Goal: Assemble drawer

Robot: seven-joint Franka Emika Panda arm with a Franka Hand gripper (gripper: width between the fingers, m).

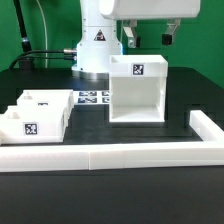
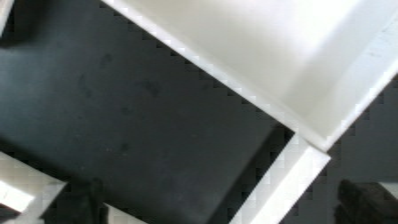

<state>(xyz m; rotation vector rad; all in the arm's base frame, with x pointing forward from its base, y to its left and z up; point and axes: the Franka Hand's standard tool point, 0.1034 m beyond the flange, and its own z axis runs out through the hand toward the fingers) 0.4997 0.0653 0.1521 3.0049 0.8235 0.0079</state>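
The drawer's tall white housing (image 1: pixel 138 92) stands upright on the black table, its open side facing the front and a square tag on its top edge. Two shallow white trays (image 1: pixel 35 112) with tags sit one behind the other at the exterior view's left. My gripper (image 1: pixel 148 35) hangs just above the back of the housing, open and empty. In the wrist view the gripper (image 2: pixel 217 208) shows only as dark fingertips (image 2: pixel 365 200) at the frame's edge, far apart, with a white housing panel (image 2: pixel 267 50) below them.
A long low white wall (image 1: pixel 110 156) runs along the front and turns back at the exterior view's right (image 1: pixel 205 125). The marker board (image 1: pixel 92 98) lies flat between the trays and the housing. The robot base (image 1: pixel 95 45) stands behind.
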